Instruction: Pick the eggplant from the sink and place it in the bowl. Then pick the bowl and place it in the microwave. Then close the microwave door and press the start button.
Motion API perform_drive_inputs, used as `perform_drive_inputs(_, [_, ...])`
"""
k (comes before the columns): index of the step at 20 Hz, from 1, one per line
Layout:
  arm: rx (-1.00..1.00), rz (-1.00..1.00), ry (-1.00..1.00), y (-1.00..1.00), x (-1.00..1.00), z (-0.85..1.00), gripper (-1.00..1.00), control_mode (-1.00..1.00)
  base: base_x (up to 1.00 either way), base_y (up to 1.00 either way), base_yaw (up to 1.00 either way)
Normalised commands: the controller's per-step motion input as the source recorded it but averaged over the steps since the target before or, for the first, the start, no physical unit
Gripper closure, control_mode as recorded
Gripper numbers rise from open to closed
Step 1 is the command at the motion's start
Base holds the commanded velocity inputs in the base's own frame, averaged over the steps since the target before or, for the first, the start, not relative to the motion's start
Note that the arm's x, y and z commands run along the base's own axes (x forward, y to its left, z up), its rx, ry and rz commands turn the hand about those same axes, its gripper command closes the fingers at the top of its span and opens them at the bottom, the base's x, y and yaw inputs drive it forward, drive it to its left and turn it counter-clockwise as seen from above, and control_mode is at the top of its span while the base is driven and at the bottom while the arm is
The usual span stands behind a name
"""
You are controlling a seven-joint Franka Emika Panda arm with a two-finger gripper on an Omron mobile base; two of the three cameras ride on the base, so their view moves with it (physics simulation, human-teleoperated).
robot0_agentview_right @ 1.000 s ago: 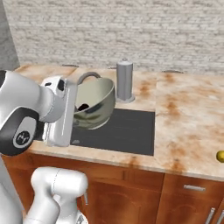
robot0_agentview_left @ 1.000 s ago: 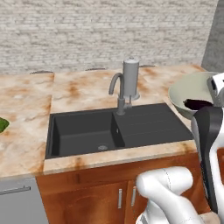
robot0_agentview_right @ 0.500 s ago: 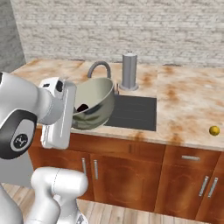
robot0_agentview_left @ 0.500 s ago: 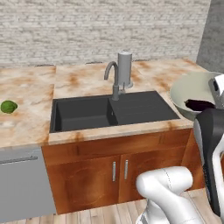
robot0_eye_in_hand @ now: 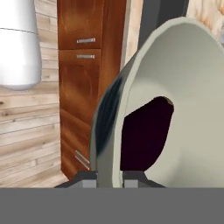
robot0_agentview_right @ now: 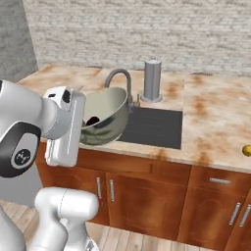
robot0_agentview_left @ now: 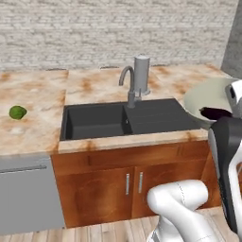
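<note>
Right, I have the gripper (robot0_eye_in_hand: pixel 109 178) clenched on the rim of the bowl (robot0_eye_in_hand: pixel 192 100), one finger outside the wall and one inside. The bowl (robot0_agentview_right: pixel 104 120) hangs off the counter in front of the sink (robot0_agentview_right: pixel 152 127), held up by the hand and tilted. The eggplant (robot0_eye_in_hand: pixel 144 133) lies inside the bowl, against its wall near the fingers; from the left base view I see the eggplant (robot0_agentview_left: pixel 215 112) dark against the pale inside of the bowl (robot0_agentview_left: pixel 203 97). A green fruit (robot0_agentview_left: pixel 17 112) sits on the counter (robot0_agentview_left: pixel 33 127) left of the sink (robot0_agentview_left: pixel 127 120), and the faucet (robot0_agentview_left: pixel 128 87) stands behind the basin.
</note>
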Motion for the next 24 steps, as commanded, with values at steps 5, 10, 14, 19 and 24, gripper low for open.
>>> perform_drive_inputs(5, [0.00,0.00,0.00,0.00,0.00,0.00,1.00,1.00,-0.14,0.16,0.71])
perform_drive_inputs(10, [0.00,0.00,0.00,0.00,0.00,0.00,1.00,1.00,-0.20,0.00,0.76])
perform_drive_inputs(14, [0.00,0.00,0.00,0.00,0.00,0.00,1.00,1.00,-0.01,0.00,0.71])
perform_drive_inputs(19, [0.00,0.00,0.00,0.00,0.00,0.00,1.00,1.00,0.04,0.00,0.64])
perform_drive_inputs(24, [0.00,0.00,0.00,0.00,0.00,0.00,1.00,1.00,0.05,0.00,0.64])
